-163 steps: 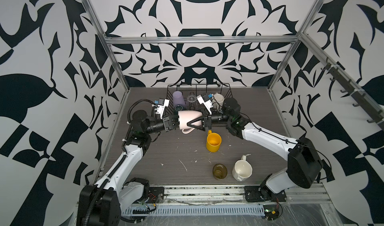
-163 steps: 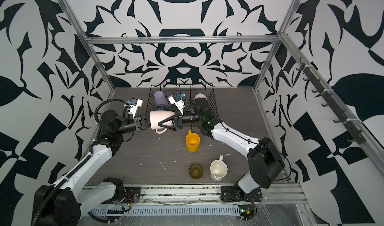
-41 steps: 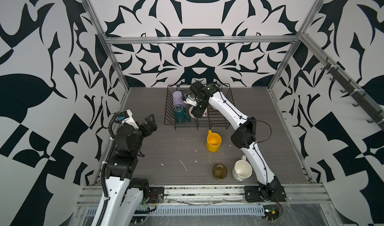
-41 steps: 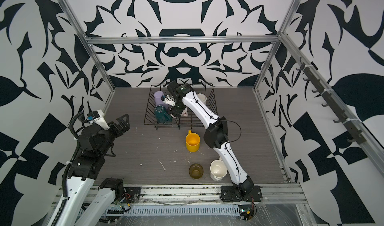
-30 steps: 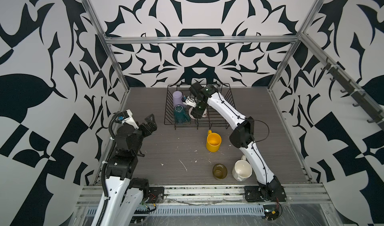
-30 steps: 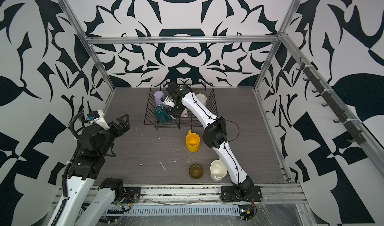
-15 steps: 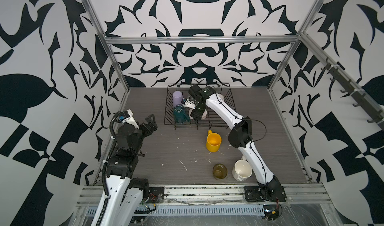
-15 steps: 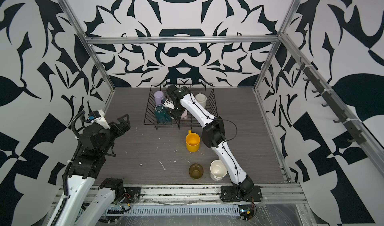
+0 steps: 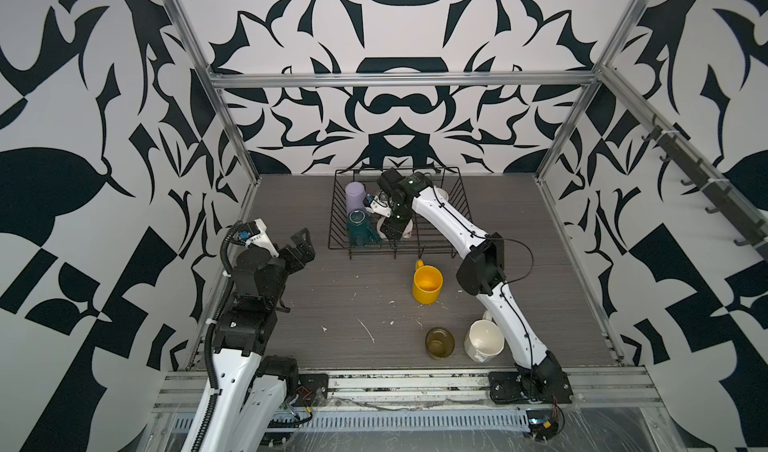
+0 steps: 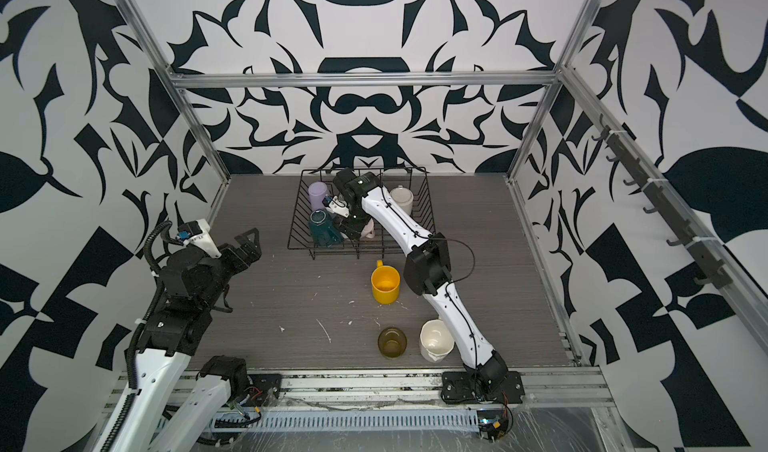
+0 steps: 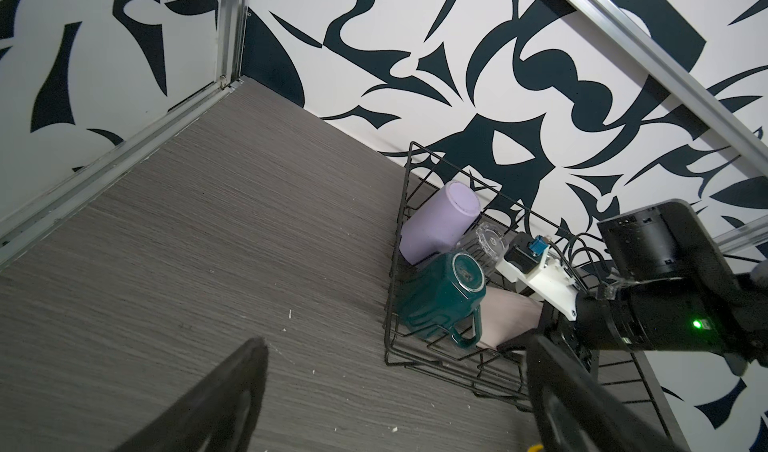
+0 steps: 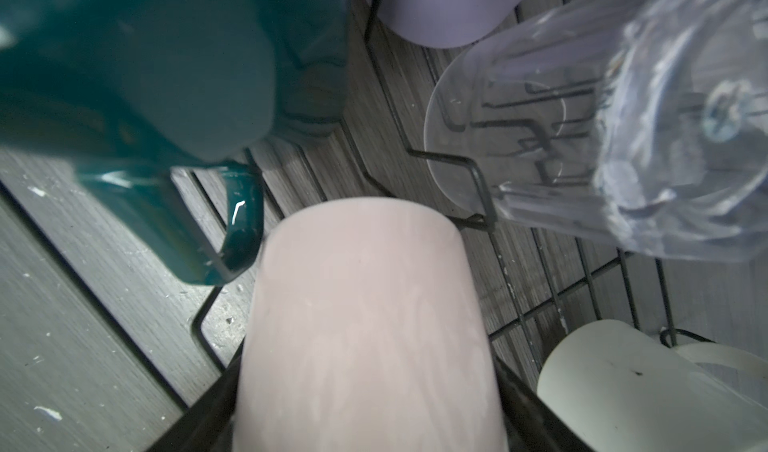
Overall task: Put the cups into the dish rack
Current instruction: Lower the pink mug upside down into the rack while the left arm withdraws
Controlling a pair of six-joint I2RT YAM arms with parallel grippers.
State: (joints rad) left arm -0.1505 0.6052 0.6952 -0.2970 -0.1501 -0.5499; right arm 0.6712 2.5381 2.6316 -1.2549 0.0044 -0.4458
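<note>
Room beside the dark green mug (image 9: 361,230) likely explains why right gripper (image 9: 391,230) clasps the pink mug (image 12: 365,325) low in the dish rack (image 9: 436,242); left gripper (image 9: 300,248) gapes, idle.

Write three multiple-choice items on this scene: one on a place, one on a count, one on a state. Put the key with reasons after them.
1. Where is the yellow ceramic mug relative to the black wire dish rack?
A. Inside it
B. On the grey wood-grain table, in front of it
C. Upside down on top of it

2. How many cups stand on the table outside the rack?
A. One
B. Three
C. Five

3. What state is the left gripper in?
A. Open, holding nothing
B. Shut on a lilac tumbler
C. Shut on a clear glass

Key:
1 B: both top views show the mug upright on the table, just in front of the rack's front edge.
2 B: the yellow mug, the olive-tinted glass and the cream handled mug are the only ones.
3 A: the left wrist view shows its fingers spread wide with nothing between them.
</note>
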